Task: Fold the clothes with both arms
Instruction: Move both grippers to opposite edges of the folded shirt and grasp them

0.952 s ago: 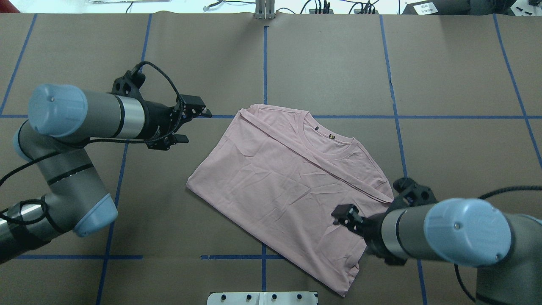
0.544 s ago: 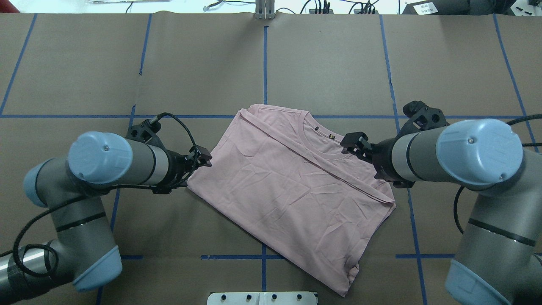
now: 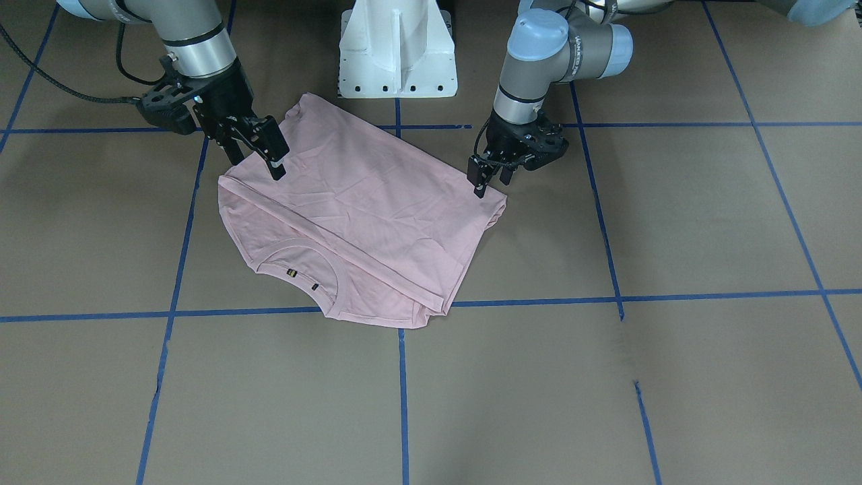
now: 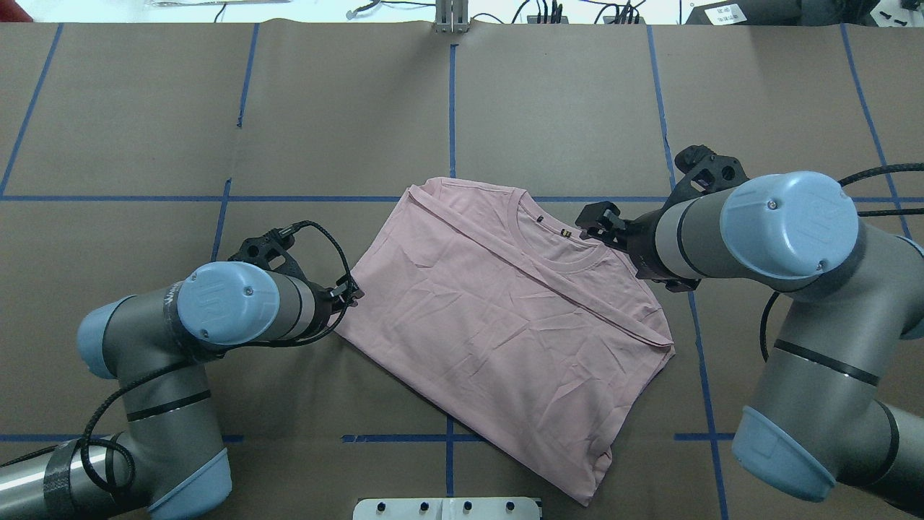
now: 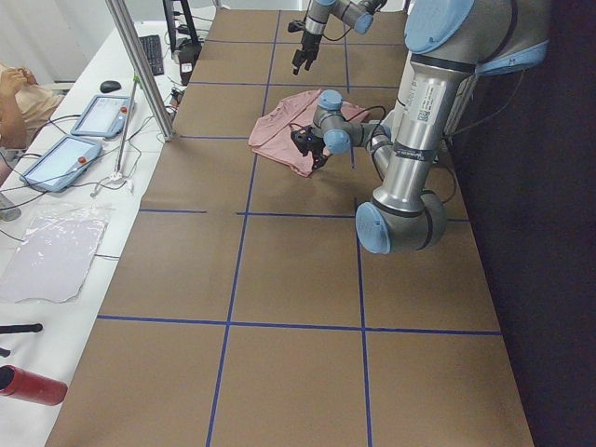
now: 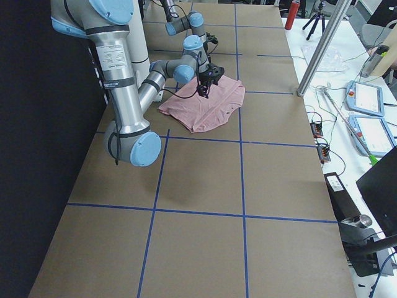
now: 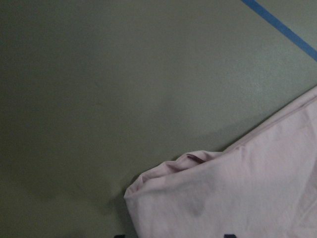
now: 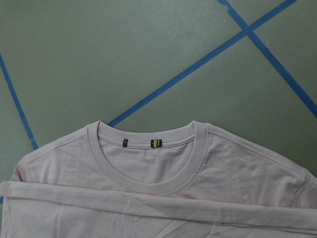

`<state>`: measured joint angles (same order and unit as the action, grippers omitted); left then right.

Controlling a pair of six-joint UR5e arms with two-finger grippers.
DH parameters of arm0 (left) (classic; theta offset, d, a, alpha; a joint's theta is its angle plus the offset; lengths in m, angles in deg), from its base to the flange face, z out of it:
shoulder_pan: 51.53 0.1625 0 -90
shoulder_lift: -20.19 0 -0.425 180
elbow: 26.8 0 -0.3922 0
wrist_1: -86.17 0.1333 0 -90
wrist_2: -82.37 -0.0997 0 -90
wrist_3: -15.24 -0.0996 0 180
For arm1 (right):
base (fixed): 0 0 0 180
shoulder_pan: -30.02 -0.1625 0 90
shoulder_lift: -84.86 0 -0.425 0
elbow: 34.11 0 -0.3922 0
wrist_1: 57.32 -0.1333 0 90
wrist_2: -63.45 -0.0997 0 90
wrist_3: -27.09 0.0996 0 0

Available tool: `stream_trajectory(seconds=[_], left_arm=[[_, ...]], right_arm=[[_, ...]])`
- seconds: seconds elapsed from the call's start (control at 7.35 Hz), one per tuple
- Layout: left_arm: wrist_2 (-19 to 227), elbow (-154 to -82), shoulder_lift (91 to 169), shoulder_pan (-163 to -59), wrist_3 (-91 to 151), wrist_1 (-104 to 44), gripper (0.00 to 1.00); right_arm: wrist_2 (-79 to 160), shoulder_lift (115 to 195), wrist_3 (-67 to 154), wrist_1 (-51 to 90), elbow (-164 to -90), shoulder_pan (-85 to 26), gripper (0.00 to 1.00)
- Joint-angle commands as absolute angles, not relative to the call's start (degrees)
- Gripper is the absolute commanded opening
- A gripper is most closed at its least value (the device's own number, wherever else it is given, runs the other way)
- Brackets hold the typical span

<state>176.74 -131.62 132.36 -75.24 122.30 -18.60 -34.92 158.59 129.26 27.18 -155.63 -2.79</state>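
The pale pink T-shirt (image 4: pixel 491 325) lies flat and slanted on the brown table, sleeves folded in, plain side up, with the collar (image 4: pixel 556 242) toward the far side. It also shows in the front view (image 3: pixel 357 215). My left gripper (image 4: pixel 351 292) is open and low at the shirt's left corner (image 7: pixel 148 188); its finger ends just show at the bottom edge of the left wrist view, either side of that corner. In the front view the left gripper (image 3: pixel 488 183) stands at that corner. My right gripper (image 4: pixel 593 220) is open and empty, hovering above the collar (image 8: pixel 148 163); it also shows in the front view (image 3: pixel 256 158).
The white pedestal base (image 3: pixel 397 47) stands at the table's near edge, close to the shirt's hem. Blue tape lines (image 4: pixel 451 108) grid the brown table. A metal post (image 4: pixel 451 18) stands at the far edge. Tablets (image 5: pixel 98 116) and a red bottle (image 5: pixel 28 384) lie on the side bench.
My left gripper came from the far left down to the shirt's left corner. My right gripper swung from the shirt's near right side to above the collar. The shirt has not moved.
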Motion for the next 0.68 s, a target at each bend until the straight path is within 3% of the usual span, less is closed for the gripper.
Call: stream_trajectory(seconds=[0.0, 0.27, 0.54], left_arm=[[176.2, -130.2, 132.5, -75.3, 121.3, -18.7, 0.72], [176.3, -129.1, 132.5, -75.2, 121.3, -18.9, 0.7], [176.4, -129.0, 132.4, -75.1, 121.3, -19.1, 0.6]], right_arm=[[-35.0, 158.6, 129.1, 27.3, -155.4, -2.8, 1.0], [-35.0, 158.6, 129.1, 27.3, -155.2, -2.6, 1.0], [-35.0, 158.5, 129.1, 27.3, -155.2, -2.5, 1.0]])
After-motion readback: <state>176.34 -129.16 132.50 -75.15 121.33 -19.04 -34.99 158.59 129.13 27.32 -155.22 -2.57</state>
